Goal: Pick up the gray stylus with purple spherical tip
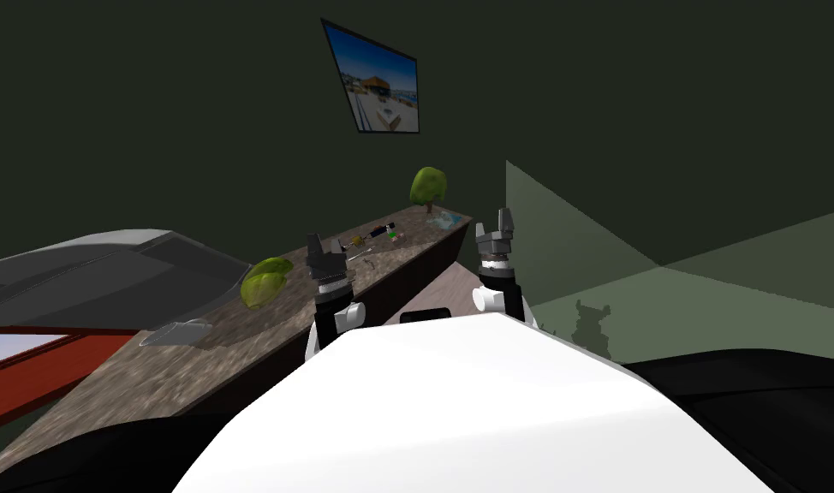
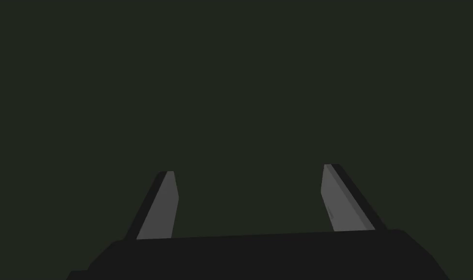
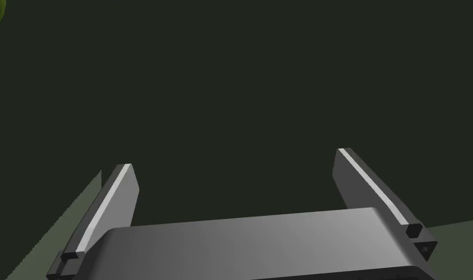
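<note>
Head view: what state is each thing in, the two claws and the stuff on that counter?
Left gripper: open, empty.
Right gripper: open, empty.
Small items: lying loose on the counter, untouched.
Little tree: upright at the counter's far end.

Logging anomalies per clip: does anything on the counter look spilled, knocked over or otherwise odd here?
Nothing stands out. The small items lie in a loose cluster on the mottled counter, with no spill visible; they are too small to judge more closely.
</note>
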